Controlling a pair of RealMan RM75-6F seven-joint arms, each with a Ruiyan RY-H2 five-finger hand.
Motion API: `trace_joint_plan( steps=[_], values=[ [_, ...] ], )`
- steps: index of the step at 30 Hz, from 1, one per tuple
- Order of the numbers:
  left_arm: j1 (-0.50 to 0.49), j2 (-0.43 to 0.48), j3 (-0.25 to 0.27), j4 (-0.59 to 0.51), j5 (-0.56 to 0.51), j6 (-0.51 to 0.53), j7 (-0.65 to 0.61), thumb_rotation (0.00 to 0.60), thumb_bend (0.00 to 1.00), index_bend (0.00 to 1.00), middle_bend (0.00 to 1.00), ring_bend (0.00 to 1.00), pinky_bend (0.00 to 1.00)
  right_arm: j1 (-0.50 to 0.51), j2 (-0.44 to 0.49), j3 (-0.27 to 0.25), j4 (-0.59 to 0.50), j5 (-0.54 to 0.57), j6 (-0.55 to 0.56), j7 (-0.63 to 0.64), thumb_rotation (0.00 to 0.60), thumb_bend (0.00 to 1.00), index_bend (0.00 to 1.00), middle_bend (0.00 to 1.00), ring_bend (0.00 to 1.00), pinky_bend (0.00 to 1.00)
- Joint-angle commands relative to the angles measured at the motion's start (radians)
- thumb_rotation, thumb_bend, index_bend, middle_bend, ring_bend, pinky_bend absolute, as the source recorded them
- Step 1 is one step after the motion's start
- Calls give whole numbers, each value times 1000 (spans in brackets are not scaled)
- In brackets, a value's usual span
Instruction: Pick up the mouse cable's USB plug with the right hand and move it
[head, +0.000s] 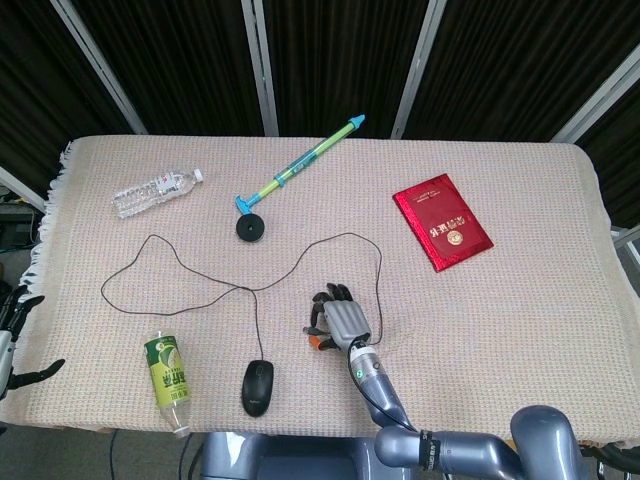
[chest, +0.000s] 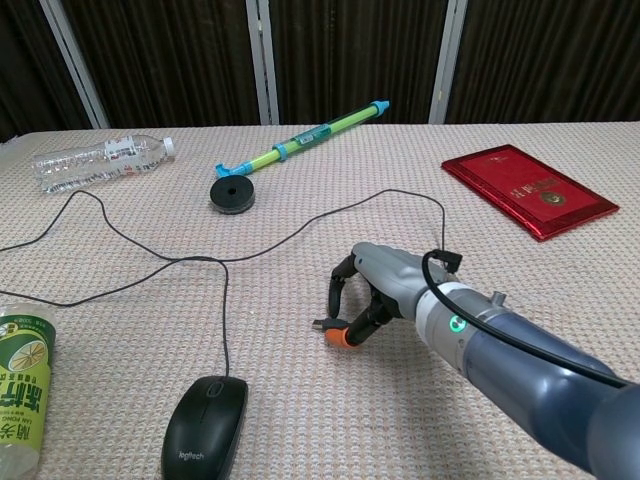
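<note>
Behind the table (head: 520, 300) stand dark panels with pale metal bars, and a beige woven cloth covers the whole top. Near the front middle of the cloth, my right hand (head: 340, 322) arches with its fingers curled down, and the thumb, which has an orange tip, and one finger pinch the plug (chest: 319, 325); the plug lies low at the cloth, pointing to 9 o'clock from the hand in the chest view, but I cannot tell if it touches the cloth. The cable (head: 200, 290) goes from behind my hand up toward 12 o'clock, curves left, makes a wide loop at 9 o'clock and comes down to the mouse (head: 258, 386), which sits at 7 o'clock from the hand, near the front edge. A green bottle (head: 168, 377) lies just left of the mouse. A clear bottle (head: 155, 192) lies at the far left. A black disc (head: 250, 228) and a green-blue stick (head: 300, 165) are at 11 o'clock, and a red booklet (head: 442, 220) is at 1 o'clock. My left hand (head: 15, 340) shows only at the left edge of the head view, off the table, fingers apart and holding nothing.
</note>
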Motion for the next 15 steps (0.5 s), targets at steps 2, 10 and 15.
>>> trace_joint_plan(
  steps=[2,10,15],
  values=[
    [0,0,-1,1,0,1,-3,600,124,144,0,0,0,-2,-3,4,-5,-10,7,6,600,331,596,255,0,0],
    [0,2,0,2,0,-1,-12,600,124,146,0,0,0,-9,19,16,-55,-34,24,13,600,343,604,261,0,0],
    [1,5,1,1,0,-2,-19,600,124,146,0,0,0,-22,69,75,-157,-34,33,64,600,343,601,261,0,0]
  ],
)
